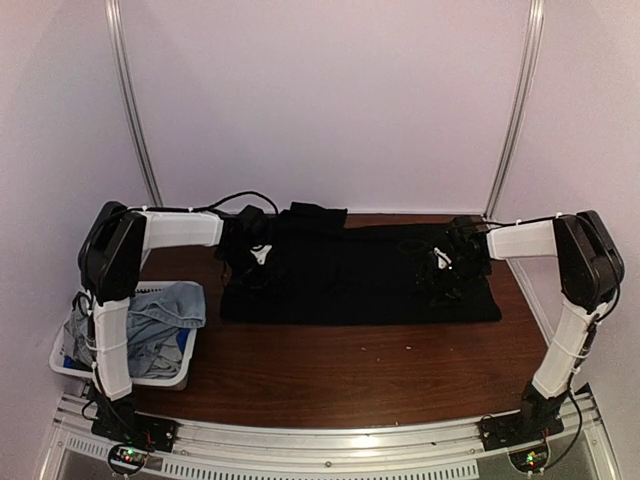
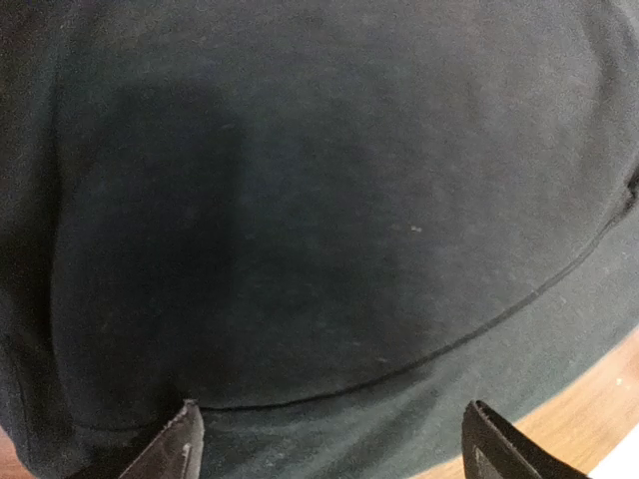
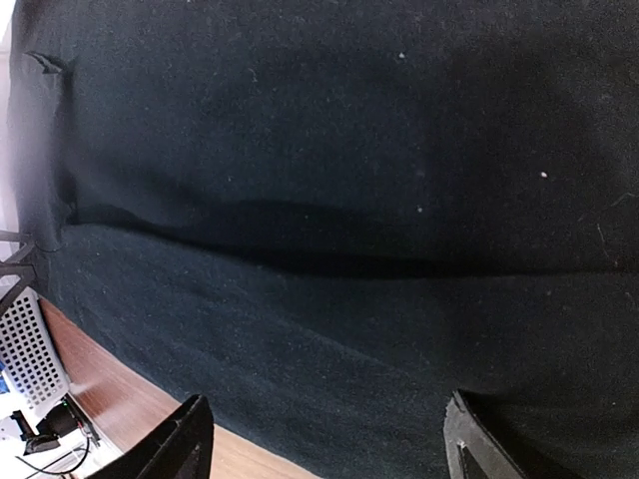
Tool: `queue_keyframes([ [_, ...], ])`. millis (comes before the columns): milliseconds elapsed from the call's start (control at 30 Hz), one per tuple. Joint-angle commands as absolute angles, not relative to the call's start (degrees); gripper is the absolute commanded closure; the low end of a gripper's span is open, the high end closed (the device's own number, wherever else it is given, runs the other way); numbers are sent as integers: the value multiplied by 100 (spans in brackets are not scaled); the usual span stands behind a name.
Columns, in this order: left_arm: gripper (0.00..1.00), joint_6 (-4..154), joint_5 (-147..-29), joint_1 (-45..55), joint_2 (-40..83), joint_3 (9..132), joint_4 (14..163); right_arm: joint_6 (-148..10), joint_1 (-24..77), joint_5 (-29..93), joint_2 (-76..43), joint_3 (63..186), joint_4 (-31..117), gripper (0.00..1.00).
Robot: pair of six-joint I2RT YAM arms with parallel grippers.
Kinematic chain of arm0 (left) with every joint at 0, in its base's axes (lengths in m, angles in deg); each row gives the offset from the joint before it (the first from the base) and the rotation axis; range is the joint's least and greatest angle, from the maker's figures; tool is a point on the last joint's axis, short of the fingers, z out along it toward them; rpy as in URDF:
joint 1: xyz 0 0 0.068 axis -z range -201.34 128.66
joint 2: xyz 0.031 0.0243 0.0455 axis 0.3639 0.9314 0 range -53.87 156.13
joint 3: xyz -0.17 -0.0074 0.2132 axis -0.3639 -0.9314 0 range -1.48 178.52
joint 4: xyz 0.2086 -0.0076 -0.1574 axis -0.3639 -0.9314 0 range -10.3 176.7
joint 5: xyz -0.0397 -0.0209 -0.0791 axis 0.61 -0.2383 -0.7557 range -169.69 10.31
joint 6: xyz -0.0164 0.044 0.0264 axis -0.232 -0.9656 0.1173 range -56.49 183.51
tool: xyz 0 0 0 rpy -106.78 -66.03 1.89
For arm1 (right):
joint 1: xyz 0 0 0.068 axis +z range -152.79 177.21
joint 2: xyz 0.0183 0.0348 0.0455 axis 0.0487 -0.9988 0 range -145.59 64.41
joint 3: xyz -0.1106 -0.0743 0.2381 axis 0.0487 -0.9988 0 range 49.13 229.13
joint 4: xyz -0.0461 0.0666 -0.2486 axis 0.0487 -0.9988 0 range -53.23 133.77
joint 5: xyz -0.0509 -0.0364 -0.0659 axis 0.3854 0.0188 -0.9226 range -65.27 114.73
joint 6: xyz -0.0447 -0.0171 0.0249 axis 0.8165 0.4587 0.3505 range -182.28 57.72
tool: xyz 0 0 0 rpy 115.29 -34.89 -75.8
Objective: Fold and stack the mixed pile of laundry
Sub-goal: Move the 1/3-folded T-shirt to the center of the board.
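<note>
Black shirt (image 1: 360, 275) lies flat along the far edge of the worktop (image 1: 350, 370), approx. a long rectangle w/ a fold line across it. Looks part-folded, not yet a compact piece. Left claw (image 2: 331, 407) hangs over its left end, right claw (image 3: 327, 397) over its right end; both wide, holding nothing. Denim piece (image 1: 165, 315) & other clothes sit crumpled in the basket (image 1: 70, 365) at the near-left corner. No stack yet; most of the job is left, imo.
</note>
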State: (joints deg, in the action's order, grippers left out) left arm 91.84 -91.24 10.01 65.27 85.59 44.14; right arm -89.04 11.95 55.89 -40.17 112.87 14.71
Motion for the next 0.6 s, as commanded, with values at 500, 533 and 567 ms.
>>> queue_keyframes([
  [500, 8, 9097, -9138, 1607, 5444, 6344, 3975, -9830, 1306, 5488, -1667, 8005, 975, 19],
  [533, 9, 9138, -9184, 1695, 5333, 6219, 3948, -9895, 1328, 5531, -1463, 7892, 883, 19],
  [567, 9, 9190, -9233, 1792, 5230, 6101, 3908, -9949, 1353, 5612, -1259, 7810, 786, 19],
])
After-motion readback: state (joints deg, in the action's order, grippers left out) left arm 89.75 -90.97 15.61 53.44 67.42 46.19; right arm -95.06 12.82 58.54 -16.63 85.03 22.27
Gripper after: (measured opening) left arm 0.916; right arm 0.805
